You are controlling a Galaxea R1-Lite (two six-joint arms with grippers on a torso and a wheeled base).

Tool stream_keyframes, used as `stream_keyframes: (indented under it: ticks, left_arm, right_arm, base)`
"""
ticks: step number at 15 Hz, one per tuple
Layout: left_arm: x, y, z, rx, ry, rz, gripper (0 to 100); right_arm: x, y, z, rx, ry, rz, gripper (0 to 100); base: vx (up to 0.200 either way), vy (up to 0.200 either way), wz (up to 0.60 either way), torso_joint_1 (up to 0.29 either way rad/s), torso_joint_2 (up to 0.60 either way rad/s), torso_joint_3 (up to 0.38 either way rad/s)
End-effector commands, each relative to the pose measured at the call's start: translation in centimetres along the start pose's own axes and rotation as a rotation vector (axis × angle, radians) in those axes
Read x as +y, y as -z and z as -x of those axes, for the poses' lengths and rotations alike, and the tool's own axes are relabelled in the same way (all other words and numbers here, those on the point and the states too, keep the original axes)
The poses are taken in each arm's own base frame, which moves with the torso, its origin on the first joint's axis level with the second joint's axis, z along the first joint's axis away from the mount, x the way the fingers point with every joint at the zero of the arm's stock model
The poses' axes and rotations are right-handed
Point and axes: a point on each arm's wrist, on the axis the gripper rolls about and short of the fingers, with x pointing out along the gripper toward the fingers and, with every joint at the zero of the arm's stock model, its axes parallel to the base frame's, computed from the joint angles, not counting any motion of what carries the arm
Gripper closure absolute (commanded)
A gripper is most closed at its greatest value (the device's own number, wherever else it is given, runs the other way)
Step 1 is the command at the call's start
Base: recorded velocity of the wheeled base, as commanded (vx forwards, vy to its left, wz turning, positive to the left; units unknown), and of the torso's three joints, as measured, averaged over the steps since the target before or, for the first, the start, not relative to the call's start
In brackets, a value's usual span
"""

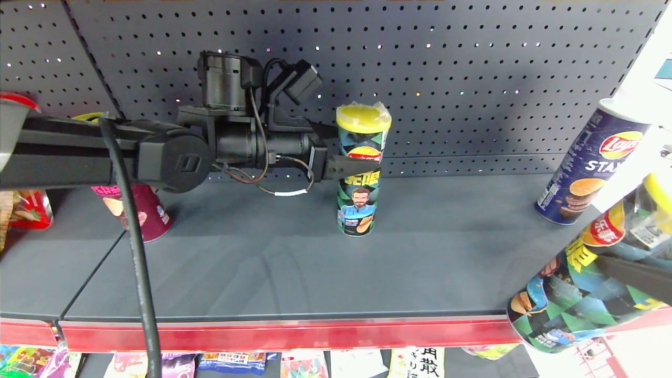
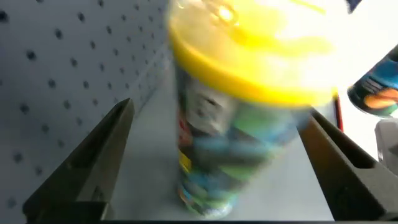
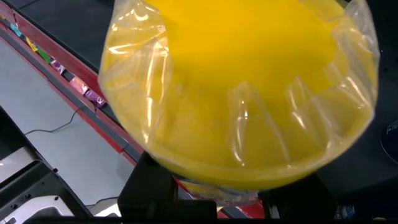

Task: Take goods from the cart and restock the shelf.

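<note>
Head view: one green can set upright on the middle of the shelf, flanked by the spread, unclamped left gripper. Second can clamped, tilted, in the right gripper at the shelf's front corner. Judged partly done; second can yet to be placed.

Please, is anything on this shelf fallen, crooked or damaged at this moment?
Nothing clearly stands out. The green cylindrical can with yellow plastic lid stands upright between the left hand's open fingers. The dark blue cylindrical can seems to lean, perhaps only from the camera's angle.
</note>
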Motion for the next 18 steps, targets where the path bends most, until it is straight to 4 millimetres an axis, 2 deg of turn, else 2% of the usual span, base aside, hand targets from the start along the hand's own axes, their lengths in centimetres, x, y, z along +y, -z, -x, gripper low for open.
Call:
stream_keyframes:
  ticks: [1, 6, 7, 11, 14, 16, 18]
  left_arm:
    - [0.2, 0.7, -1.0, 0.010, 0.012, 0.009, 0]
    - [0.4, 1.3, -1.6, 0.020, 0.014, 0.016, 0]
    - [0.5, 1.2, -1.6, 0.015, 0.014, 0.012, 100]
    - [-0.1, 0.9, -1.7, 0.011, 0.030, 0.007, 100]
    - [-1.8, 0.4, -1.0, 0.014, 0.060, -0.011, 100]
    - [-4.0, -0.2, 0.3, 0.016, 0.093, -0.015, 100]
    - [-6.2, 0.0, 1.5, 0.037, 0.124, -0.009, 100]
  right_arm:
    - [0.0, 0.0, 0.0, 0.002, 0.000, 0.000, 100]
    - [0.0, 0.0, 0.0, 0.005, 0.001, -0.001, 100]
    - [0.0, 0.0, 0.0, 0.005, 0.001, -0.001, 100]
    - [0.0, 0.1, 0.0, 0.005, 0.003, -0.001, 100]
    - [0.0, 0.1, -0.1, 0.009, 0.002, -0.003, 100]
    - [-0.1, 0.1, -0.2, 0.009, 0.001, -0.003, 100]
    - [-0.1, -0.2, -0.2, 0.000, 0.002, 0.000, 100]
  base:
    - [0.000, 0.000, 0.00, 0.000, 0.00, 0.000]
    - [0.000, 0.000, 0.00, 0.000, 0.00, 0.000]
    - [0.000, 0.000, 0.00, 0.000, 0.00, 0.000]
    - [0.000, 0.000, 0.00, 0.000, 0.00, 0.000]
    - [0.000, 0.000, 0.00, 0.000, 0.00, 0.000]
    - [0.000, 0.000, 0.00, 0.000, 0.00, 0.000]
    - [0.000, 0.000, 0.00, 0.000, 0.00, 0.000]
